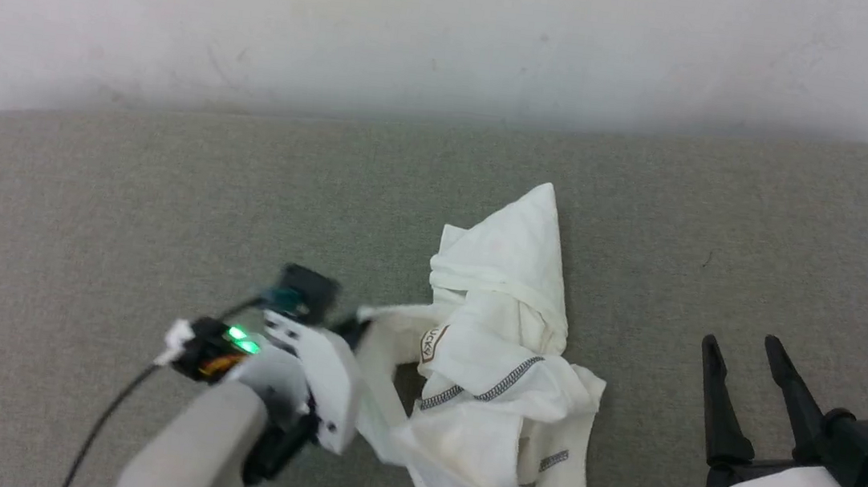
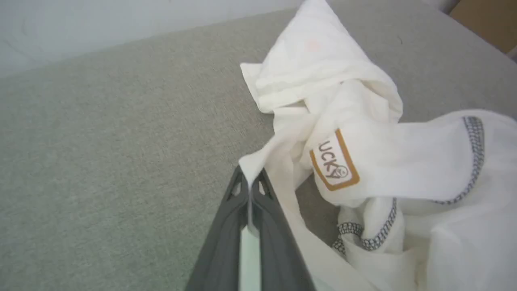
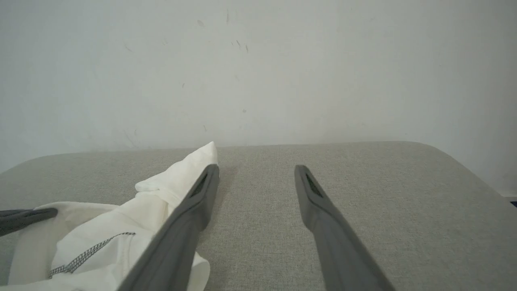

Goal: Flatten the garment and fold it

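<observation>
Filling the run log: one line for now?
left claw: shut on garment edge | right claw: open, empty | garment: crumpled

The grey fabric bench (image 1: 165, 191) has rounded far corners. A scuffed white wall (image 1: 425, 25) stands behind its far edge.

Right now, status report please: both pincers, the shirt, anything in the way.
Left pincer shut on an edge of the garment. Right pincer open, off the cloth. It lies crumpled, not flattened. Around it grey cushion, no obstruction seen.
</observation>
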